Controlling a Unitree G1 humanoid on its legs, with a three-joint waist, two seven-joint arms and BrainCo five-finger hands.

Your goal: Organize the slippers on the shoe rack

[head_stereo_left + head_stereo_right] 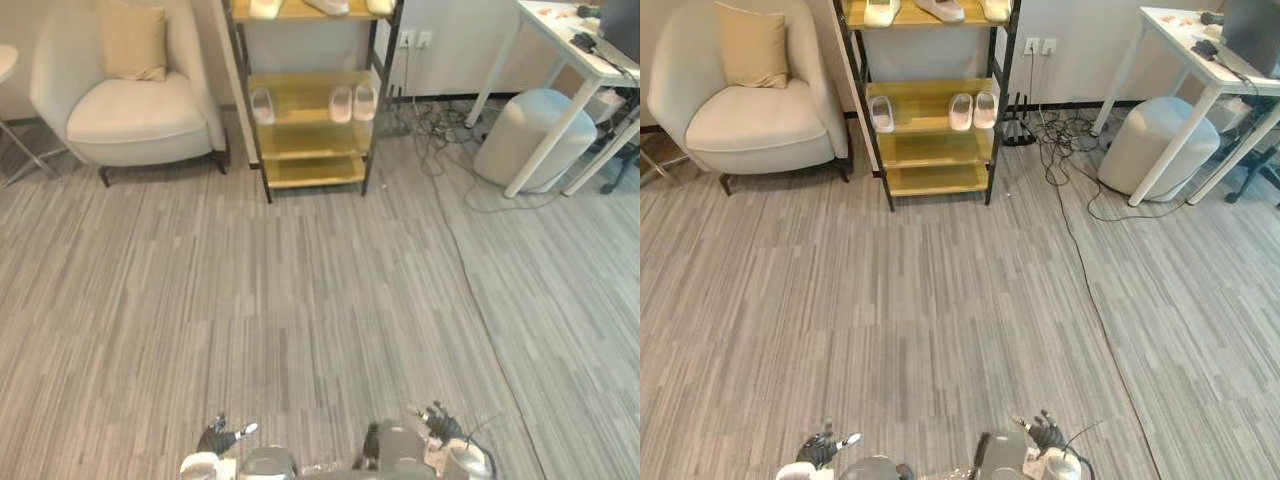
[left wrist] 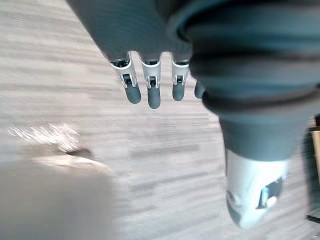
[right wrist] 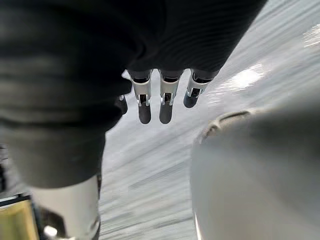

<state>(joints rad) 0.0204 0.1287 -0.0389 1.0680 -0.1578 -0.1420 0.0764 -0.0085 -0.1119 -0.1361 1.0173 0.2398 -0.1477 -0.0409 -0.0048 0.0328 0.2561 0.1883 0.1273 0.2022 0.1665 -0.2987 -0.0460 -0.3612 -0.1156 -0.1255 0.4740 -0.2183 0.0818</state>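
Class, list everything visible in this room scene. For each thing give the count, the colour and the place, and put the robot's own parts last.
Black-framed shoe rack: one, yellow wooden shelves, against the far wall.
Middle-shelf slippers: three, white; one at the left, two side by side at the right.
Top-shelf slippers: three, two cream and the middle one greyish, partly cut off.
Padded armchair: one, cream, left of the rack.
Square cushion: one, tan, on the armchair.
Round pouf: one, white, by the desk's leg.
Desk: one, white, far right.
Loose cables: several, dark, on the floor right of the rack.
Carpet floor: grey, striped.
Left hand: open, empty, near edge.
Right hand: open, empty, near edge.
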